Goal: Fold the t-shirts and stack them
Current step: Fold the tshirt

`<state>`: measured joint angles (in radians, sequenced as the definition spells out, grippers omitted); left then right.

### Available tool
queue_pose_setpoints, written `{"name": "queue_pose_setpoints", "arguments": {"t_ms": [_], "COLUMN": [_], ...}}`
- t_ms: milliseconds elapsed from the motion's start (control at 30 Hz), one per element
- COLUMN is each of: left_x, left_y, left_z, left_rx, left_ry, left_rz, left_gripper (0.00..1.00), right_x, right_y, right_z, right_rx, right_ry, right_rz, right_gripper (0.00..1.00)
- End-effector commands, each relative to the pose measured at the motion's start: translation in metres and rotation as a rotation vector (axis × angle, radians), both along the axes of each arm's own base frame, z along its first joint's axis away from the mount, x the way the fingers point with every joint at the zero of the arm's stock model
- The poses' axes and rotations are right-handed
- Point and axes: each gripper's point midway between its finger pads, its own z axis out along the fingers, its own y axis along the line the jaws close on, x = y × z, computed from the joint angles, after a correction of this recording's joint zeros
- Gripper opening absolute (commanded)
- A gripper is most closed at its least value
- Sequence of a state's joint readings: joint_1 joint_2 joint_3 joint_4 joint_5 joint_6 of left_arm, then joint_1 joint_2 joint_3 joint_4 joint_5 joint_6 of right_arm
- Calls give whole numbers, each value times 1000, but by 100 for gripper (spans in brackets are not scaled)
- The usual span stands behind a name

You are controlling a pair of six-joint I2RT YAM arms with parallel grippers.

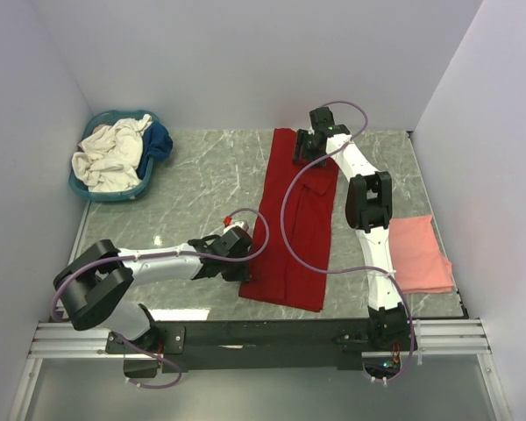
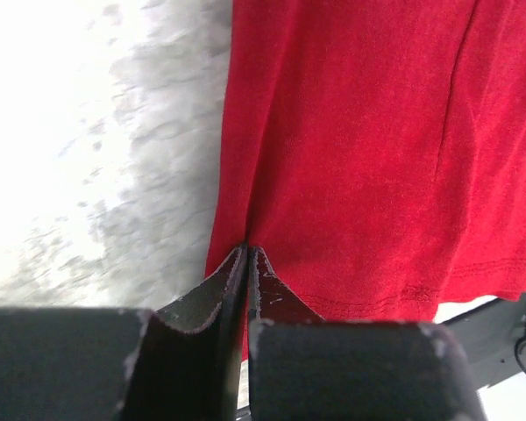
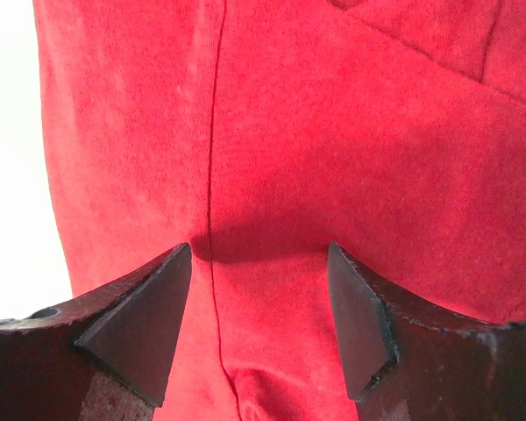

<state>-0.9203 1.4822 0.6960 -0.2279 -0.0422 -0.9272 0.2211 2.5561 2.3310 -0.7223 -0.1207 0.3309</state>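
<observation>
A deep red t-shirt (image 1: 294,219) lies folded into a long strip down the middle of the table. My left gripper (image 1: 244,253) is at its near left edge. In the left wrist view the gripper (image 2: 247,249) is shut, pinching the edge of the red t-shirt (image 2: 359,132). My right gripper (image 1: 309,147) is over the shirt's far end. In the right wrist view it (image 3: 259,250) is open, straddling the red cloth (image 3: 333,132) close above it. A salmon pink t-shirt (image 1: 421,254) lies folded at the right. Cream-white (image 1: 110,153) and dark blue (image 1: 160,140) shirts sit in the basket.
A teal plastic basket (image 1: 114,195) stands at the far left corner. White walls close the table on three sides. The marble table top (image 1: 202,175) shows between basket and red shirt. A black rail (image 1: 263,333) runs along the near edge.
</observation>
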Motion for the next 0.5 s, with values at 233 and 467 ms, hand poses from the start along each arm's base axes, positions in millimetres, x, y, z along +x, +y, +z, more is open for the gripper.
{"name": "queue_pose_setpoints", "arguments": {"t_ms": [233,467], "left_x": [-21,-1], "left_y": [48,23], "left_z": [-8,50], "left_rx": [170,61], "left_ry": [30,-93], "left_rz": [-6,-62], "left_gripper": [18,36], "right_x": [15,15], "right_y": [-9,-8], "right_z": [9,19], "right_rx": [8,15], "right_ry": [-44,-60], "right_rz": [6,14], "right_gripper": [71,71]}}
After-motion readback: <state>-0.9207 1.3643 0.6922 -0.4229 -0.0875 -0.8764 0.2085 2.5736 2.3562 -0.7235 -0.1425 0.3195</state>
